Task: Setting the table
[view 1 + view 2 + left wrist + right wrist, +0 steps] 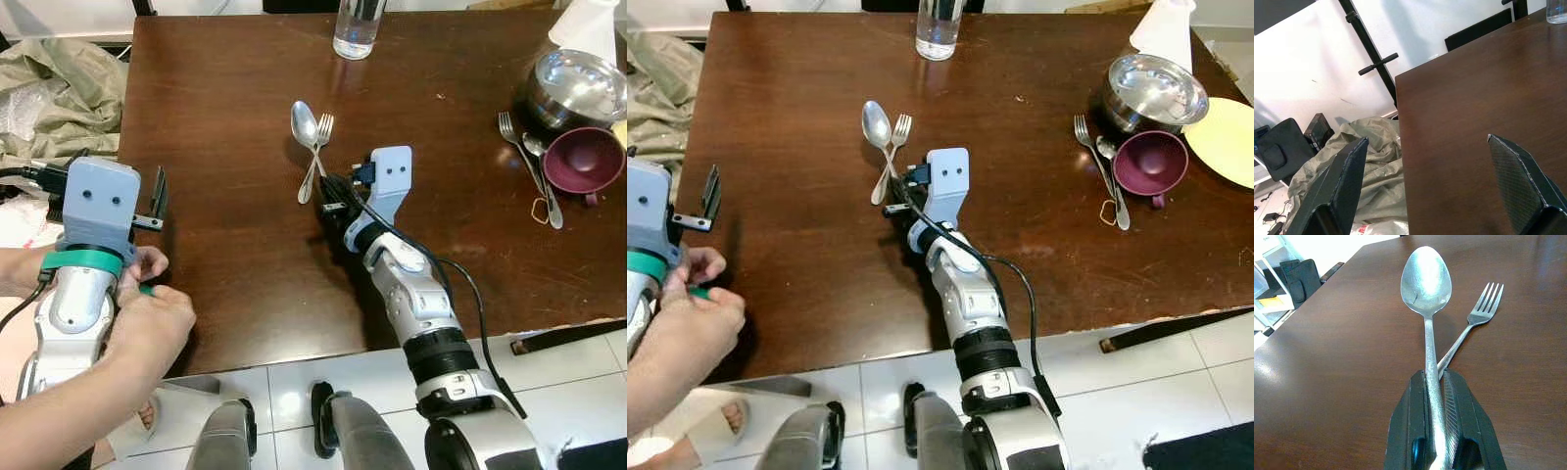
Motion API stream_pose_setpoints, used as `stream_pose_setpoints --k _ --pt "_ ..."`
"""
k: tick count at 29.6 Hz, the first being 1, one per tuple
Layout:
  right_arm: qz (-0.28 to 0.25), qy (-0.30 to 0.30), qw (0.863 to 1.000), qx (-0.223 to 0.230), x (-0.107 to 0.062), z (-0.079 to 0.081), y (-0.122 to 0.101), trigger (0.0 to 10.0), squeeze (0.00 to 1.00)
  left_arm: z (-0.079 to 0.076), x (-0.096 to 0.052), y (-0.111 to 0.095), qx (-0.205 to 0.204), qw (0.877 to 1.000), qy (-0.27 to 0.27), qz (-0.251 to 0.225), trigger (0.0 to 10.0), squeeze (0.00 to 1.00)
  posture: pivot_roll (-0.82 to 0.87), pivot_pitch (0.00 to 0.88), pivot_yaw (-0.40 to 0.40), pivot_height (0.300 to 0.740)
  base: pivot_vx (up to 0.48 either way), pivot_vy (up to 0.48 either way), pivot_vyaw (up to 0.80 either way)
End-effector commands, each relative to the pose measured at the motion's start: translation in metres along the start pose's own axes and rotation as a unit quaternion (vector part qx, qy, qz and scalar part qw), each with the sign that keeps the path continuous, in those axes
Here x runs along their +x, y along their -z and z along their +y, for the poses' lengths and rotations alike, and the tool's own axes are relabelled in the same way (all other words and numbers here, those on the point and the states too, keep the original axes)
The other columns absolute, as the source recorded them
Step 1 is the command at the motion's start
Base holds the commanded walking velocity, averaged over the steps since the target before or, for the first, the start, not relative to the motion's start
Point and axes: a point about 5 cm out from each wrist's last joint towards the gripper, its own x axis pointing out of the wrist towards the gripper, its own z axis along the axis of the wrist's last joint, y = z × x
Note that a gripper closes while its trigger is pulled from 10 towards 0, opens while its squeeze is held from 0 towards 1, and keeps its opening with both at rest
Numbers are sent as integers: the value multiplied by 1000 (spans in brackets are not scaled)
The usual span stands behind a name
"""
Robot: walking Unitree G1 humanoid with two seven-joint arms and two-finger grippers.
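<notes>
A fork (322, 130) lies near the middle of the dark wooden table (225, 98), with a spoon held crosswise above it. My right gripper (333, 196) hovers above the table just in front of them, shut on the spoon's handle (1431, 382). The fork's handle (1454, 352) slips under the spoon at the fingertips. My left gripper (157, 201) hovers open at the table's left edge with nothing between its fingers (1339, 181). A person's hands (152, 323) grip my left wrist.
A water glass (358, 29) stands at the far edge. At the right sit a steel bowl (573, 88), a maroon cup (585, 162), a second fork (514, 142) and spoon (544, 181), and a yellow plate (1227, 142). An olive cloth (59, 88) lies left of the table.
</notes>
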Motion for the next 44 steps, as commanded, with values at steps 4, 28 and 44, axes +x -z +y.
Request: stream_pose_setpoints --k 4,28,44 --pt "-4 -3 1000 -2 -4 0 2 10000 0 -2 -2 5 -20 1000 -1 13 10000 0 43 131 3 740 0 0 0" --pt "-97 -14 995 -8 -15 -5 -27 10000 0 -3 2 14 -93 995 12 33 10000 0 37 121 -2 740 0 0 0" --pt "-85 -11 996 -7 -16 -5 -23 10000 0 -2 2 14 -91 995 13 34 10000 0 36 124 1 740 0 0 0"
